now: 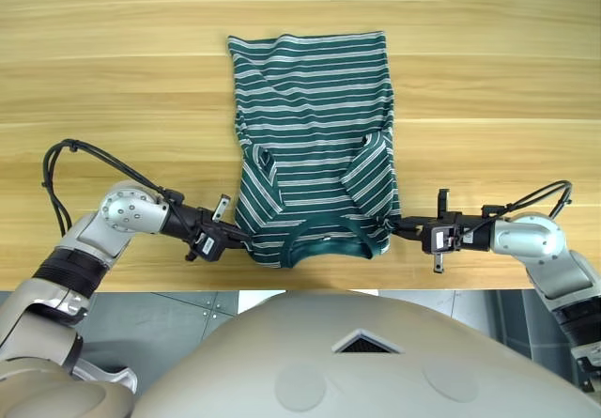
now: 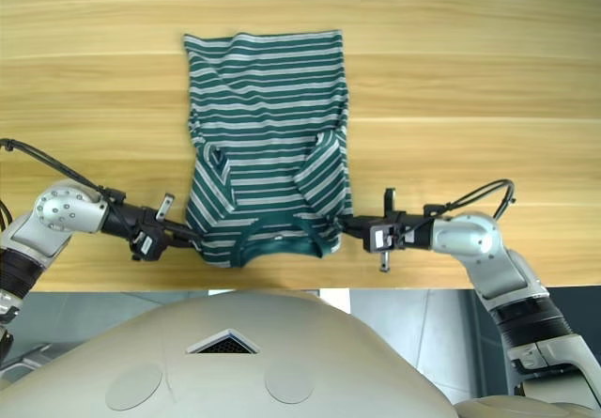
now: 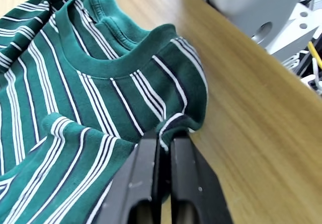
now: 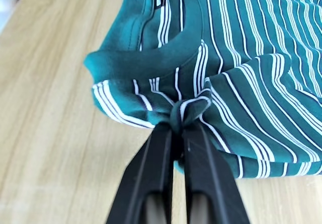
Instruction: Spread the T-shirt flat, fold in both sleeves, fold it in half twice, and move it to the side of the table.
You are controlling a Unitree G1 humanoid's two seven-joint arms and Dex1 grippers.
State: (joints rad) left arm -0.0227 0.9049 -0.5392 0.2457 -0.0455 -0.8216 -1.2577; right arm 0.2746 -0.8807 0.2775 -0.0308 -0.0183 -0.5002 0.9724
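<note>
We had the left gripper (image 3: 163, 142) and right gripper (image 4: 177, 127) each clenched on a shoulder corner of the T-shirt (image 1: 315, 127), lying collar-near on the table (image 1: 507, 80), which we judged light, limp and wrinkle-prone.

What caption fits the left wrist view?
Left gripper shut on the striped T-shirt near its collar, on the wooden table.

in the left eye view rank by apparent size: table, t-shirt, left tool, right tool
1. table
2. T-shirt
3. left tool and right tool look about alike, so unranked
</note>
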